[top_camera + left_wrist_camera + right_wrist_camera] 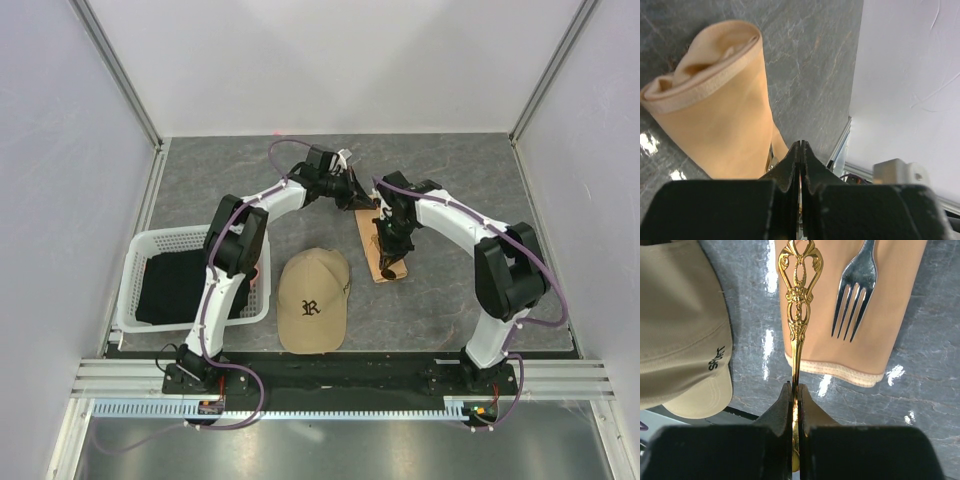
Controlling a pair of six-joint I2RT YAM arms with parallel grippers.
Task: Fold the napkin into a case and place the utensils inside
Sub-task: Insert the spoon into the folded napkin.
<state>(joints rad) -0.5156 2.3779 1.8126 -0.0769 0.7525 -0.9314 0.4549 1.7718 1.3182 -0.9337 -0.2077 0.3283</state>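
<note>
The napkin (368,240) is seen folded into a long narrow band, laid on the grey table (450,180) just beyond the tan cap (313,298), between the 2 grippers. In the left wrist view, the end away from that gripper is shown as a rolled, open mouth, so the folding is judged largely done. 1 silvery fork (852,290) is shown against the cloth in the right wrist view, tines toward the hemmed end. Whether it lies on top or inside an opened fold cannot be told.

The gold spoon (800,300) is clamped by its thin neck in the right gripper (795,390), with the ornate handle pointed out over the napkin beside the fork. It is not yet let go, so the placing of utensils is judged part-way. No other cutlery can be made out.

The left gripper (800,147) is held low at the napkin's other end, fingers pressed together. Whether a cloth edge is nipped between them cannot be told. Both arms are bent inward over the middle of the table, elbows out, wrists lowered. A white basket (135,255) with a black cloth (175,285) is set well apart on the left
</note>
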